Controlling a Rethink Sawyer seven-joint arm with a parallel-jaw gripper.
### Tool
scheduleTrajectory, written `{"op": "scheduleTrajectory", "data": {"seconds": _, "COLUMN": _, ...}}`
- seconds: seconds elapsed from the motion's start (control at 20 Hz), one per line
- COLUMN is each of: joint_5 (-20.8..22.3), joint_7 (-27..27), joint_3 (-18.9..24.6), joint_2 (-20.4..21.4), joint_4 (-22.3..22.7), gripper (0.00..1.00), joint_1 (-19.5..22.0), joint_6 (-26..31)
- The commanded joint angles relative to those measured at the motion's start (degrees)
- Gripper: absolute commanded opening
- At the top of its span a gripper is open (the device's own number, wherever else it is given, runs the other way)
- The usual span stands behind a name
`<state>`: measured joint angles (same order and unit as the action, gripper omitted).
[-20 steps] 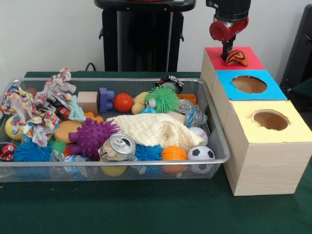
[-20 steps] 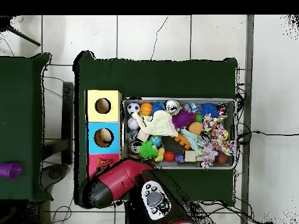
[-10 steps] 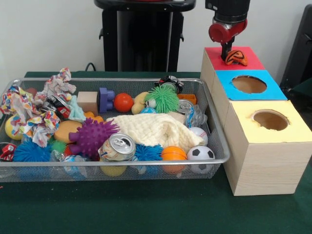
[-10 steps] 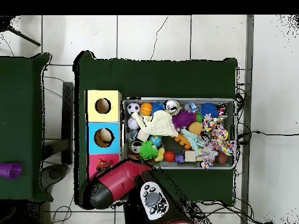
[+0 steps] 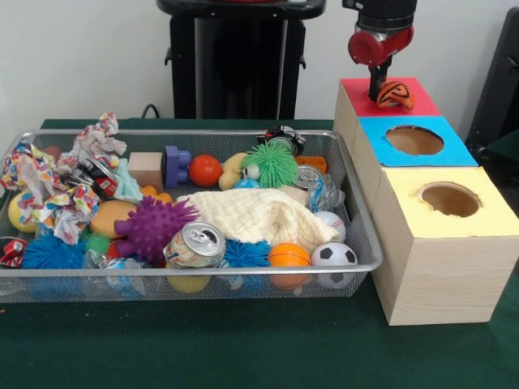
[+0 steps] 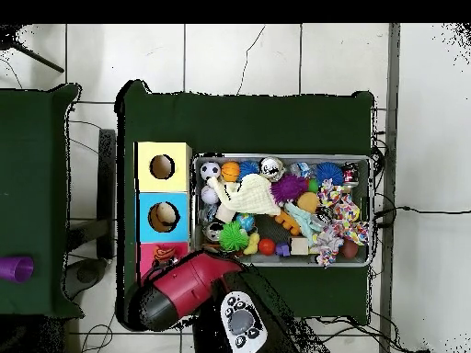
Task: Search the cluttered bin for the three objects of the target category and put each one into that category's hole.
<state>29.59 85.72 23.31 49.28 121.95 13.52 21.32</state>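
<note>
An orange and black striped toy [image 5: 395, 94] hangs over the red box top [image 5: 353, 91], covering its hole, clamped in the end effector [image 5: 381, 91]. The red and black arm [image 5: 379, 36] drops straight down from 12 o'clock, its upper part cut off. The wire bin [image 5: 354, 212] of clutter lies at the boxes' 9 o'clock on the green desk [image 5: 243, 348].

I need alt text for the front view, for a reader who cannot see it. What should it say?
A red and black robot gripper hangs over the red-topped box, at an orange striped object on the box. Blue-topped and yellow-topped boxes with round holes line up beside a wire bin full of balls, spiky toys, a can and cloth.
</note>
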Motion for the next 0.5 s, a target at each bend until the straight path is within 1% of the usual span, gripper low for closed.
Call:
{"op": "scheduleTrajectory", "data": {"seconds": 0.05, "joint_5": -1.81, "joint_7": 2.11, "joint_3": 0.89, "joint_2": 3.12, "joint_4": -1.53, "gripper": 0.0, "joint_1": 2.35, "joint_6": 6.34}}
{"op": "scheduleTrajectory", "data": {"seconds": 0.3, "joint_5": -4.04, "joint_7": 0.29, "joint_3": 2.2, "joint_2": 6.7, "joint_4": -0.42, "gripper": 0.0, "joint_1": 3.42, "joint_6": 9.93}}
{"op": "scheduleTrajectory", "data": {"seconds": 0.5, "joint_5": -4.75, "joint_7": -0.94, "joint_3": 2.89, "joint_2": 7.86, "joint_4": 0.32, "gripper": 0.0, "joint_1": 4.58, "joint_6": 11.42}}
